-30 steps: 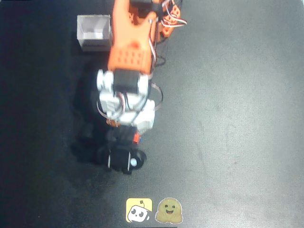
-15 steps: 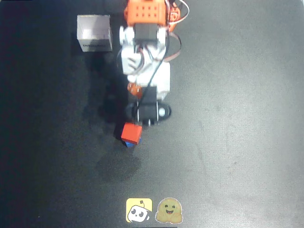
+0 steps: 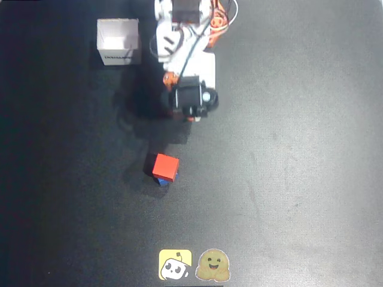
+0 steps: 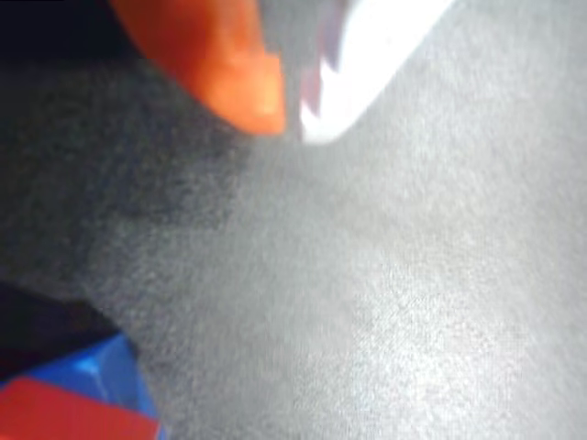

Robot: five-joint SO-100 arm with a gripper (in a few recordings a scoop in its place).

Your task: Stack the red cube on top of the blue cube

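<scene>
The red cube (image 3: 166,167) rests on top of the blue cube (image 3: 162,182) near the middle of the black table; in the overhead view only a sliver of blue peeks out below the red. The wrist view catches both at its bottom left corner, the red cube (image 4: 64,417) in front of the blue cube (image 4: 105,371). My gripper (image 3: 190,118) hangs apart from the stack, up the picture from it, holding nothing. In the wrist view my gripper (image 4: 292,128) has its orange finger and white finger tips almost touching.
An open white box (image 3: 118,40) stands at the top left, beside the arm's base. Two stickers, a yellow one (image 3: 175,264) and a tan one (image 3: 213,265), lie at the bottom edge. The black mat spreads wide to the right.
The arm has pulled back toward the top of the picture, away from the stack. The red cube has stayed on the blue cube, free of the gripper.
</scene>
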